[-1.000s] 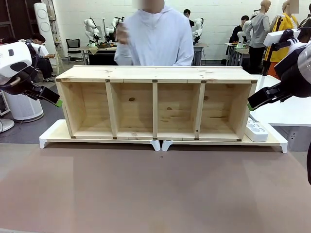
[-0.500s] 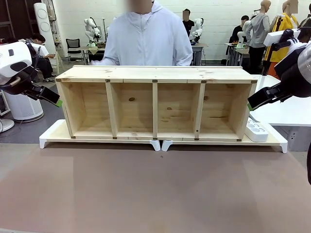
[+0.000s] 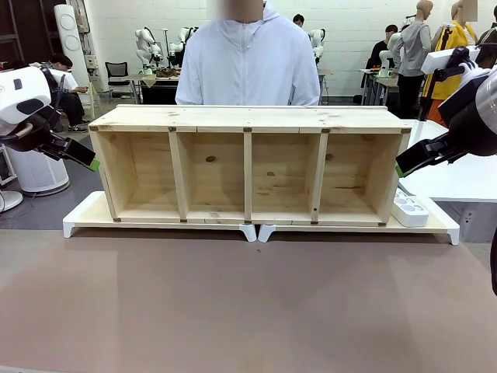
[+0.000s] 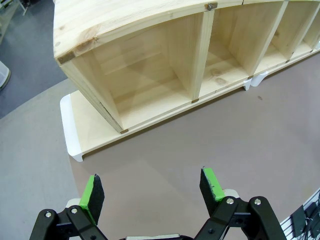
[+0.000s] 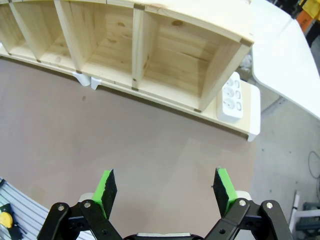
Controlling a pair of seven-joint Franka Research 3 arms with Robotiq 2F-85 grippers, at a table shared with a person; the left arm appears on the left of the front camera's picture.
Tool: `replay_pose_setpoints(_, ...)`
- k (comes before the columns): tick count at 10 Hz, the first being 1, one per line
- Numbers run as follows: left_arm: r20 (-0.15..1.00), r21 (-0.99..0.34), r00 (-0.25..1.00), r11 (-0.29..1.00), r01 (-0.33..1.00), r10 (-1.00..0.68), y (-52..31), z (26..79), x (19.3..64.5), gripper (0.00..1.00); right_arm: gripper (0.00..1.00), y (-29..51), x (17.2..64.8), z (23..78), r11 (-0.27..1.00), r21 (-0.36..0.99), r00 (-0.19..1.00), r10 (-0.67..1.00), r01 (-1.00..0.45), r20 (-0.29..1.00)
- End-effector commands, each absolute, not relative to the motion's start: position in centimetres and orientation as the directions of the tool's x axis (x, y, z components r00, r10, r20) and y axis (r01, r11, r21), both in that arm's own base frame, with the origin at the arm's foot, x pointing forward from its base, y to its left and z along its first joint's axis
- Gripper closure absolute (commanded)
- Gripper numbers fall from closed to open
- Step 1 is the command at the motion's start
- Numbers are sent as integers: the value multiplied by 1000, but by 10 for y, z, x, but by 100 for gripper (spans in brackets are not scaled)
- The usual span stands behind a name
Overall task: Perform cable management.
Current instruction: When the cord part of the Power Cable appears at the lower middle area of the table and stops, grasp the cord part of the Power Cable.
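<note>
Left gripper (image 4: pixel 152 187), jaws wide and empty, hung off the left end of the four-bay wooden shelf (image 3: pixel 248 116); right gripper (image 5: pixel 165 190), jaws equally wide and empty, off its right end. White power strip (image 3: pixel 409 210) lay on the white riser (image 3: pixel 84 214), just beside the shelf's right wall. Person (image 3: pixel 247 62) stood behind the shelf.

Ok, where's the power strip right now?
In the front view, the white power strip lies on the right end of the white stand, just outside the wooden shelf's rightmost compartment.
</note>
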State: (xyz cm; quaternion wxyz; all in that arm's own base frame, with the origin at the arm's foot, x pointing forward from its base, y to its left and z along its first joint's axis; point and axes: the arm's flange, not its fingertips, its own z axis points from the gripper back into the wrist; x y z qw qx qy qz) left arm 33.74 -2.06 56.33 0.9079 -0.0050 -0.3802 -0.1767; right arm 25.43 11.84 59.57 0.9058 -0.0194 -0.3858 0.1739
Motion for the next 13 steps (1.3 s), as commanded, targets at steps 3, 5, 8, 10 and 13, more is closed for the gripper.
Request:
replay_pose_setpoints(3,690,113,658,943,313,-301,-21,562,338,0,0,118,255,596,938,-176,639,333,-299,694)
replay_pose_setpoints(5,690,113,658,943,313,-301,-21,562,338,0,0,118,255,596,938,-176,639,333,-299,694)
replay_pose_setpoints(8,690,113,658,943,313,-301,-21,562,338,0,0,118,255,596,938,-176,639,333,-299,694)
replay_pose_setpoints(10,690,113,658,943,313,-301,-21,562,338,0,0,118,255,596,938,-176,639,333,-299,694)
replay_pose_setpoints(13,690,113,658,943,313,-301,-21,562,338,0,0,118,255,596,938,-176,639,333,-299,694)
